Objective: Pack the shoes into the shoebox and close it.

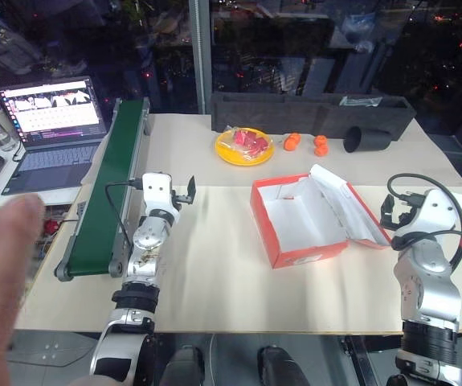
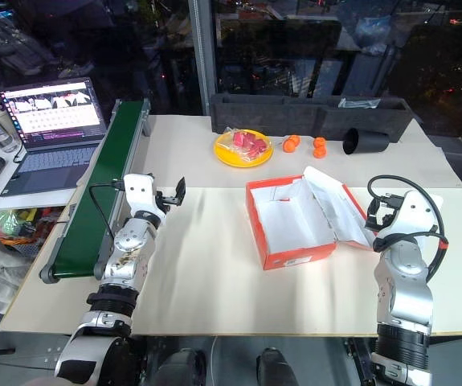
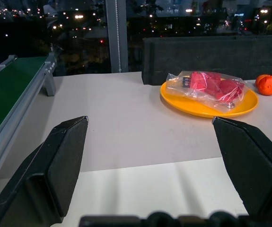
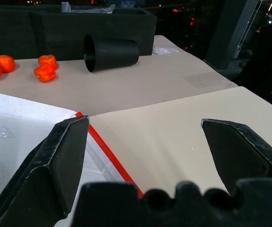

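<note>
Both end effectors, left (image 1: 184, 193) and right (image 1: 397, 211), are held wide open and empty above the desk (image 1: 214, 281). Between them the shoebox (image 1: 307, 221) is seen open and empty, lid nearer the right one.

- Left arm: extends forward from the 7 o'clock edge of the head view toward 12 o'clock, forearm nearly straight.
- Left gripper (image 1: 184, 191): points forward, roughly level. Both black fingers (image 3: 55, 165) stand spread wide, nothing between them.
- Right arm: rises from the 5 o'clock corner of the head view, wrist bent, a black cable looped over it.
- Right gripper (image 2: 378, 213): points forward and slightly outward. Fingers (image 4: 62, 156) fully spread, nothing gripped.
- A person's hand (image 1: 2, 281), blurred, sits at the 8 o'clock edge, apart from both arms.
</note>
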Motion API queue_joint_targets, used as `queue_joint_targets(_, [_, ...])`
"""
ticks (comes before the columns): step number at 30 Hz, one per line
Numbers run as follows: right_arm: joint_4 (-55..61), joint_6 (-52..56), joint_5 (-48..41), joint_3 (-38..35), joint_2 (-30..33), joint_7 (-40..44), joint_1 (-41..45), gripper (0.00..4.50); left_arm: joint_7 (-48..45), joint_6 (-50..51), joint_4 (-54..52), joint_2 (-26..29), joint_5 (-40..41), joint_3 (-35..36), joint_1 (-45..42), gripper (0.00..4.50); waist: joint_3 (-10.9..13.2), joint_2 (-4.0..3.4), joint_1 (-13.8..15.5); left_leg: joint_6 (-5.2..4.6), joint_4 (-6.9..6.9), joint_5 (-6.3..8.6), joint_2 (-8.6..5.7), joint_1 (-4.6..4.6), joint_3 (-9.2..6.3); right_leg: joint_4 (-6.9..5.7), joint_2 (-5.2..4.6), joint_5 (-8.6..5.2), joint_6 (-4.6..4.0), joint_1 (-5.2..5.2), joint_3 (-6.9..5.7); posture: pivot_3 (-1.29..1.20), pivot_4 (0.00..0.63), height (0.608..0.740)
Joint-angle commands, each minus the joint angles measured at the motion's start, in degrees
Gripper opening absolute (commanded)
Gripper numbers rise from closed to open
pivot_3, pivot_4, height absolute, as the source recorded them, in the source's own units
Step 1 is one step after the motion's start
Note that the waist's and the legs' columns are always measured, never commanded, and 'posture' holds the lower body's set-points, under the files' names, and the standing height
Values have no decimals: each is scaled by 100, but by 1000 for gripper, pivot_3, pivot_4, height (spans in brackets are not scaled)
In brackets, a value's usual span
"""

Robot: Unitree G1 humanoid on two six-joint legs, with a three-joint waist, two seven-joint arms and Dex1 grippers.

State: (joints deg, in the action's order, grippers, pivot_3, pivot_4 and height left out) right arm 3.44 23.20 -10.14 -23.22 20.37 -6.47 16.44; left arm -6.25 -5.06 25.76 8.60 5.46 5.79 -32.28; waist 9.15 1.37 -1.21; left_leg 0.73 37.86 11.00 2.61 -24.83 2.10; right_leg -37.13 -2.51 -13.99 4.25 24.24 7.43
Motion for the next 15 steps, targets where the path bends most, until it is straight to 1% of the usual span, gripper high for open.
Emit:
queue_joint_targets(1, [288, 3, 32, -46, 84, 10, 110, 4471, -121, -242, -244, 168, -286, -197, 30, 4500, 0, 0, 0, 0, 0, 0, 0, 0, 0, 0, 0, 0, 0, 0, 0, 0, 150, 699])
queue_joint_targets(4, [443, 85, -62, 103, 145, 152, 516, 4471, -207, -494, -633, 481, -637, -373, 119, 4500, 0, 0, -59, 0, 0, 0, 0, -1, -1, 0, 0, 0, 0, 2, 0, 0, 150, 699])
queue_joint_targets(8, [859, 527, -774, 641, -12, 918, 1454, 4471, 36, -429, -885, 842, -638, -1, 135, 4500, 1, -1, -180, 3, 1, -2, 1, -2, -5, -5, 1, 4, -3, 6, 0, 0, 150, 699])
queue_joint_targets(11, [1447, 1453, -1697, 1443, -45, 1992, 1873, 4471, 183, 342, -771, 863, 9, 618, -29, 4500, 0, -1, -196, 2, 1, -2, 5, 1, -25, -11, 5, 4, -4, 0, -24, 0, 150, 699])
queue_joint_targets(13, [1958, 2061, -2260, 2042, 172, 2773, 1801, 4471, 101, 1075, -598, 974, 375, 935, -111, 4500, 0, 0, -190, 2, 1, -2, 8, -5, -44, -11, 6, 3, -6, -4, -47, 0, 150, 699])
queue_joint_targets(15, [2226, 2342, -2507, 2317, 376, 3187, 1698, 4471, -30, 1489, -587, 1103, 477, 996, -117, 4500, 0, 0, -160, 1, 1, -1, 8, -23, -61, -5, 5, 1, -8, 1, -67, 0, 150, 699])
